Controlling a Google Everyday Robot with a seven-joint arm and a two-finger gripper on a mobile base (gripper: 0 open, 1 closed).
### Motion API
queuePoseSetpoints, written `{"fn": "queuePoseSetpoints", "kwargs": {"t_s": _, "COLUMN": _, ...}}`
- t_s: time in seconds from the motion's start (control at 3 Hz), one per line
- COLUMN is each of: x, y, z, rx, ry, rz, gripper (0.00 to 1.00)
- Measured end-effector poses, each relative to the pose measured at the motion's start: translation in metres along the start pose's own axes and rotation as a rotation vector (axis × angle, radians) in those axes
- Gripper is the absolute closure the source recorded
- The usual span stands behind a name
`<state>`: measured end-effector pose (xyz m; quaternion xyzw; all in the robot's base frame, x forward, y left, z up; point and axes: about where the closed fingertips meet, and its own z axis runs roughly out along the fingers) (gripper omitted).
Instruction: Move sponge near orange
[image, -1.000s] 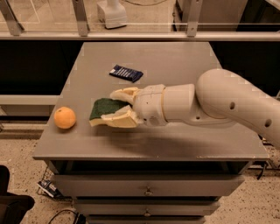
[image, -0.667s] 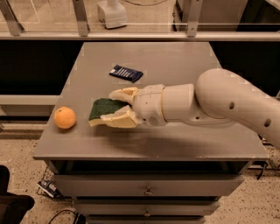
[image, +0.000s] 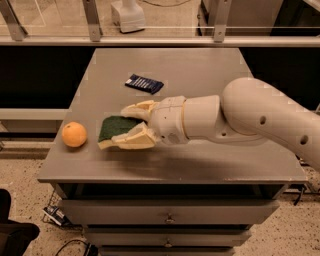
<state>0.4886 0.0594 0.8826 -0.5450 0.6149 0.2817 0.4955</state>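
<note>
Pincer (image: 120, 126): positioned at the front left of the grey surface (image: 200, 70), with the arm (image: 260, 117) reaching in from 3 o'clock. Its two pale fingers (image: 134, 140) sit on either side of the sponge (image: 116, 128), one on the far edge and one on the near edge, opening.

Sponge: green scrub face up, yellow foam visible along the near edge. It cannot be told whether it rests on the surface or is held just clear.

Orange (image: 74, 134): stands at 9 o'clock from the sponge, near it but apart, close to the left edge of the surface.

Dark blue packet (image: 144, 83): lies flat at 1 o'clock from the sponge, well apart.

Change against the frames a second earlier: the pincer has opened. Pincer and sponge have shifted slightly left and to the front, orange and packet occupy the same positions, and the gap between sponge and orange is slightly narrower.
</note>
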Motion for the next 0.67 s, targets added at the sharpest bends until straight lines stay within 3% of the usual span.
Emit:
{"fn": "queuePoseSetpoints", "kwargs": {"t_s": 0.33, "x": -0.0015, "y": 0.0014, "z": 0.0013, "rx": -0.003, "ry": 0.0, "rz": -0.003, "gripper": 0.05}}
{"fn": "queuePoseSetpoints", "kwargs": {"t_s": 0.67, "x": -0.0024, "y": 0.0021, "z": 0.002, "rx": -0.005, "ry": 0.0, "rz": -0.005, "gripper": 0.0}}
